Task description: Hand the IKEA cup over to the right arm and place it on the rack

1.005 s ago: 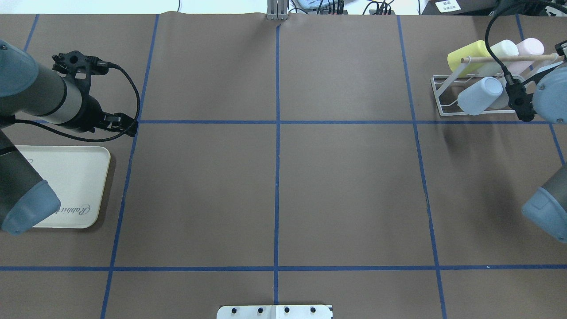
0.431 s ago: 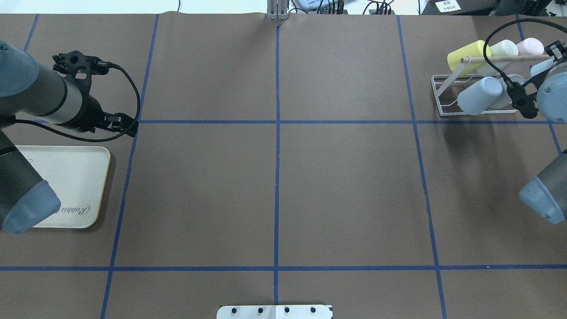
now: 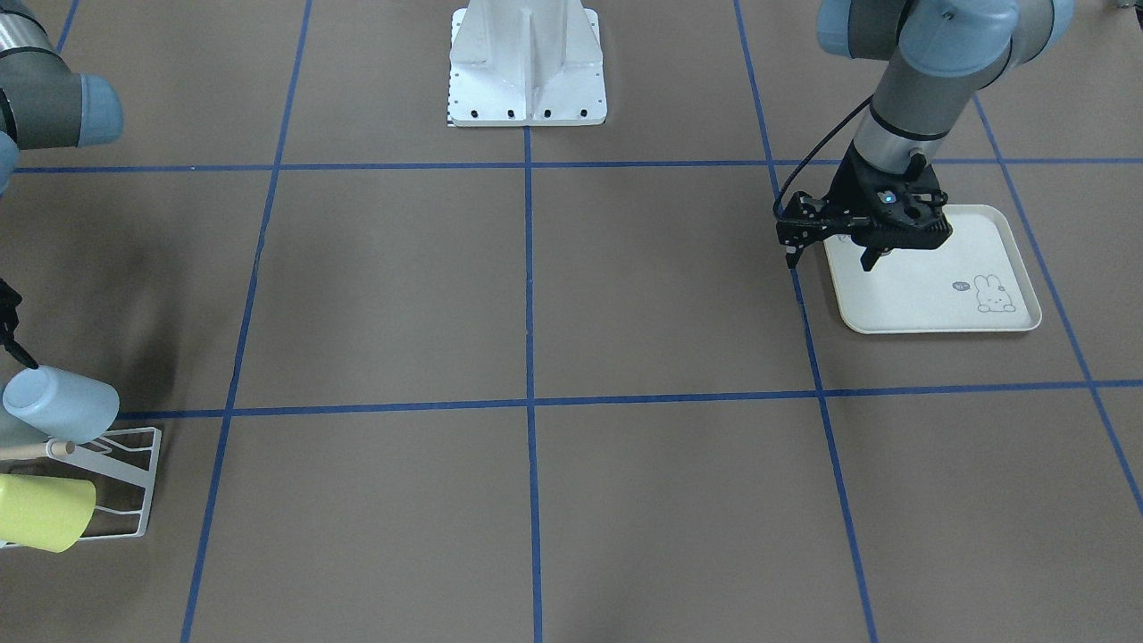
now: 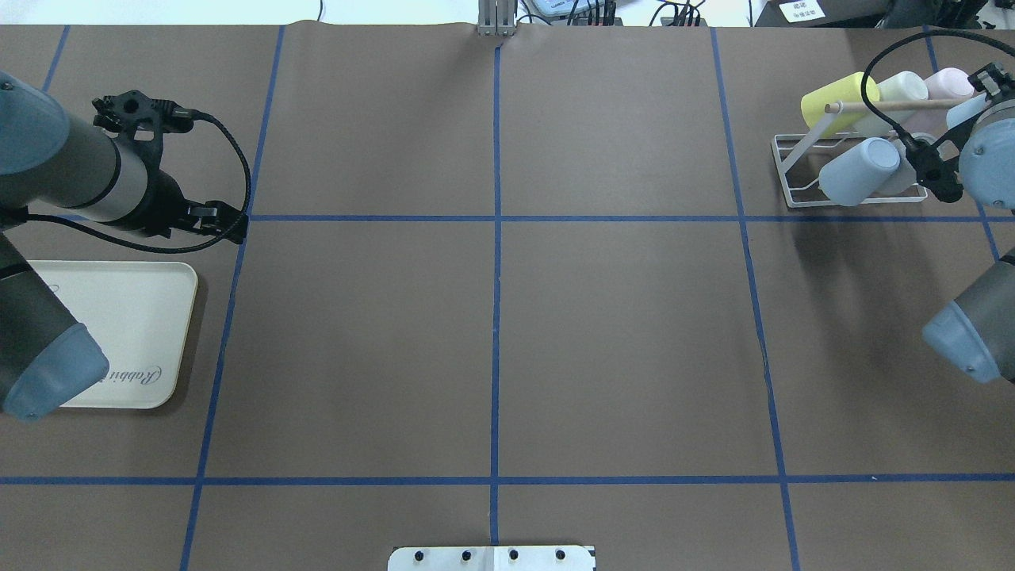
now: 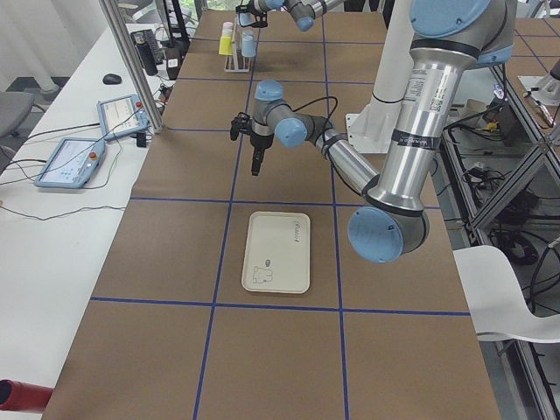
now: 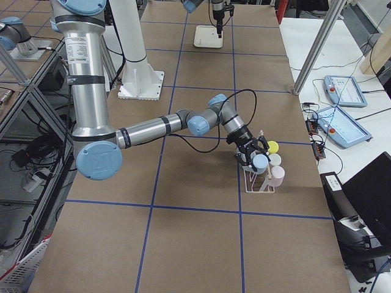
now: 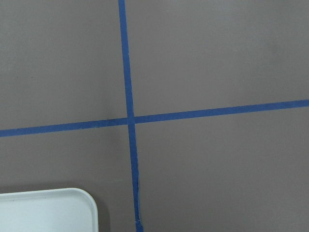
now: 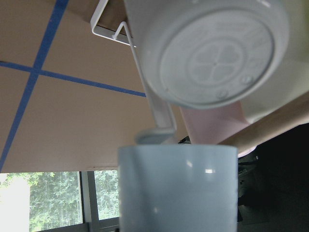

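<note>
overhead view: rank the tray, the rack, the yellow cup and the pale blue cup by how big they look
Largest: cream tray, partly hidden by the left arm.
Then the white rack.
The yellow cup and pale blue cup look about alike, so unranked.

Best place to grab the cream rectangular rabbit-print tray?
Likely the raised rim of the cream rectangular rabbit-print tray, midway along one side, straddled from straight above. It lies flat on the brown table, so only that upturned lip offers an edge.
</note>
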Controlling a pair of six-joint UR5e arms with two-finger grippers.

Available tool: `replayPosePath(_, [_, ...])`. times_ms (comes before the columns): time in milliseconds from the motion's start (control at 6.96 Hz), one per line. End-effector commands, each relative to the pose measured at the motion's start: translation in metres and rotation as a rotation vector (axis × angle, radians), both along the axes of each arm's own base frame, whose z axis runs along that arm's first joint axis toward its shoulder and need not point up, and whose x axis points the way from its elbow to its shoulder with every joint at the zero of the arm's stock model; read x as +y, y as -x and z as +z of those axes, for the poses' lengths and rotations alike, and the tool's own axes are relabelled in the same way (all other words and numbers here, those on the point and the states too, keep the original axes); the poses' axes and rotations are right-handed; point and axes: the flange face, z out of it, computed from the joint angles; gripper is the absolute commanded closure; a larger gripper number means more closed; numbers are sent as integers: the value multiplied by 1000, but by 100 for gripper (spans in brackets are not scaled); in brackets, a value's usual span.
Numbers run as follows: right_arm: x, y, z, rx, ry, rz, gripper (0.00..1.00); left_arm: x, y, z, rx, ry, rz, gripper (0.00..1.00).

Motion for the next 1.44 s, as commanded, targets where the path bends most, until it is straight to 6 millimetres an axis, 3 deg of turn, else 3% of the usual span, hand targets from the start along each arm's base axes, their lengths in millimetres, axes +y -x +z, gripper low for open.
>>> replayPosePath(0, [-16, 11, 9, 12, 18, -2, 61, 0, 0, 0, 1, 4, -7, 0])
replayPosePath(287, [-17, 12, 7, 8, 14, 3, 53, 0, 0, 0, 1, 4, -7, 0])
replayPosePath(431, [-16, 11, 9, 8, 17, 3, 42, 0, 0, -2, 3, 2, -7, 0])
replayPosePath(574, [-16, 11, 8, 6, 16, 4, 24, 0, 0, -2, 3, 2, -7, 0])
replayPosePath(718, [-16, 11, 8, 6, 15, 4, 16, 0, 0, -2, 3, 2, -7, 0])
replayPosePath(1292, [-17, 12, 6, 5, 12, 3, 16, 0, 0, -2, 3, 3, -8, 0])
